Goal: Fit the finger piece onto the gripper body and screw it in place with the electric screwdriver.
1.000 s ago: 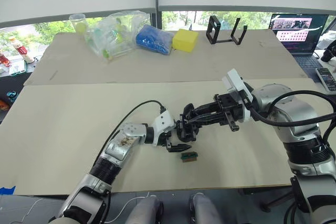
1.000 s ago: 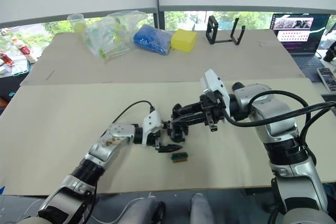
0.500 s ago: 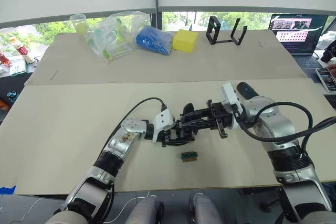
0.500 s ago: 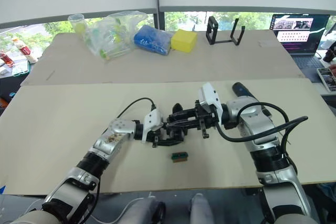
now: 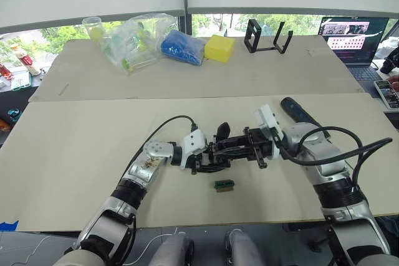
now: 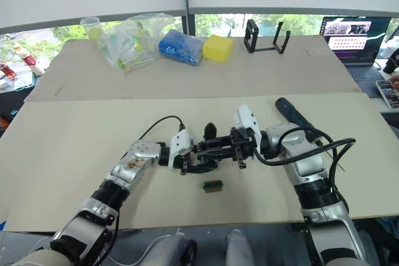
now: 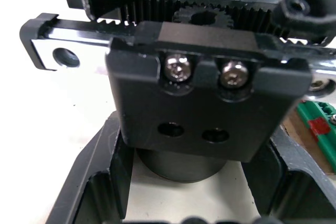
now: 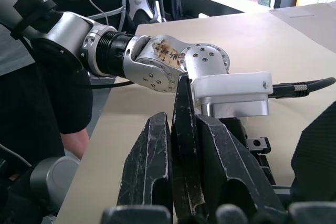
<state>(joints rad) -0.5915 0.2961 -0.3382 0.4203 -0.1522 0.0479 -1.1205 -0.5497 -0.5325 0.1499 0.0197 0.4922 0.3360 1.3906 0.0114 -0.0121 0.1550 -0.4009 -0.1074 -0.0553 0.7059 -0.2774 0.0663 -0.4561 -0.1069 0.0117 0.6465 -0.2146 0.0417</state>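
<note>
Centre of the left eye view: left gripper (image 5: 209, 161) grips the gripper body (image 5: 215, 154), fingers clamped round its round stubby base, which the left wrist view shows seated between the two black fingers (image 7: 89, 192) with the rack-and-gear block above and two empty screw holes below the two fitted screws. Right gripper (image 5: 219, 149) comes in from the right of the frame, fingers (image 8: 149, 166) pinched tight on the finger piece (image 8: 184, 129), a thin flat black wedge standing up between them, tip pointing toward the left arm. Key relation: the finger piece's long axis runs roughly left-right across the frame, in line with the right forearm, and its tip sits at or just beside the gripper body; contact versus a small gap cannot be told. The two grippers meet nose to nose, so the right hand is the one carrying the part in while the left acts as a vise. Likely next the wedge has to line up with the mounting face and those open holes. The electric screwdriver (image 5: 300, 113) lies on the table (image 5: 75, 147), right of centre, behind the right forearm, long axis diagonal, well apart from both grippers; the right arm is nearer to it. A small green block (image 5: 224, 184) sits on the table just below the joined grippers, untouched.
</note>
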